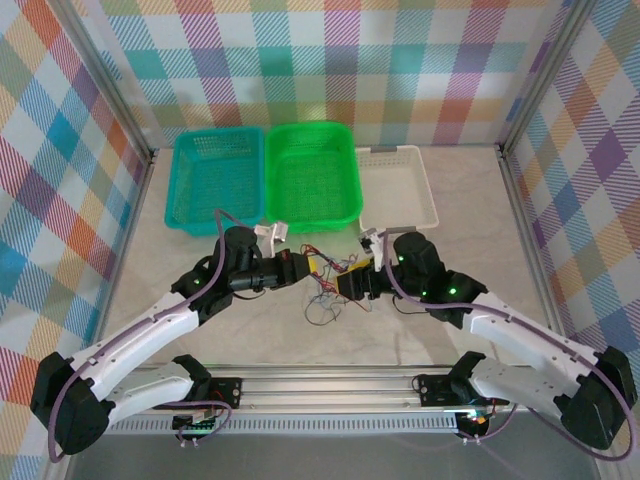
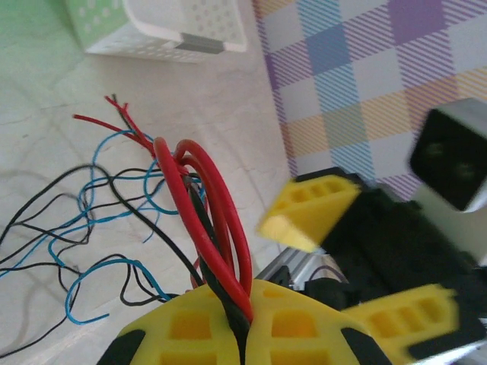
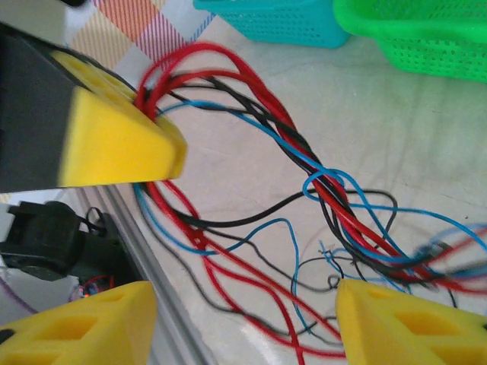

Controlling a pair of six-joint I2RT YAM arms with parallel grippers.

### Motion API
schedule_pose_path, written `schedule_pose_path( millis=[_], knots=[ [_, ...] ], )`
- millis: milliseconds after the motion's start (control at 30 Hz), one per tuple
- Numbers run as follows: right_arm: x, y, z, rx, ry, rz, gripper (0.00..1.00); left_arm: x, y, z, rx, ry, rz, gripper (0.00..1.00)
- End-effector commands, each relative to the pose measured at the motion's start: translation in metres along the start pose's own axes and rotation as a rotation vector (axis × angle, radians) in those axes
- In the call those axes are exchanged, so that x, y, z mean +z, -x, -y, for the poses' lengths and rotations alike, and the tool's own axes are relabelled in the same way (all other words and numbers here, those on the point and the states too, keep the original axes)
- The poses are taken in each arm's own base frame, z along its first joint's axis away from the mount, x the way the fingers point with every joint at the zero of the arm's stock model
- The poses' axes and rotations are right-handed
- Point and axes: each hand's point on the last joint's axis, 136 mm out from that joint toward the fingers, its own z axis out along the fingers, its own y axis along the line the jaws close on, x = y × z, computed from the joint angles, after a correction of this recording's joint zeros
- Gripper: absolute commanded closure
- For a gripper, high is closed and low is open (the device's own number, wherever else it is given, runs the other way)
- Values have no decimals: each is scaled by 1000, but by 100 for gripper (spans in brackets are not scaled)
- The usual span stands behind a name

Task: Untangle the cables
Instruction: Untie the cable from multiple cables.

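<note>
Mid-separation. Clamping cables [image 3: 304, 152] in closed left gripper [image 2: 240, 303]; hovering right gripper [image 3: 243, 296] partly open over tangle. Next: pinch the bundle with right gripper, then open left.

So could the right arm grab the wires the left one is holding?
Probably yes. The right gripper is open, and the cables run just ahead of it with nothing between. The left gripper, shut on the bundle, sits close by, so room looks tight.
</note>
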Motion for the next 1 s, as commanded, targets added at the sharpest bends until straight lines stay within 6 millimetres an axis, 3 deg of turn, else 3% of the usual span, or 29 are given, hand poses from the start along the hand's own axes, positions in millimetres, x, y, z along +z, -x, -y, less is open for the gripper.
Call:
schedule_pose_path(
  millis=[0,200,367,767,967],
  knots=[
    [15,3,5,-84,-33,33,38,-2,8,35,40,-106,11,100],
    [26,2,12,-116,-63,42,40,-2,5,42,44,-124,0,100],
    [28,3,5,-108,-20,62,50,-3,3,42,38,-129,-1,100],
    [32,-10,-25,-90,160,76,39,-4,8,44,16,-128,19,100],
    [20,-9,-29,-115,170,124,40,-7,10,42,24,-98,32,100]
  ],
)
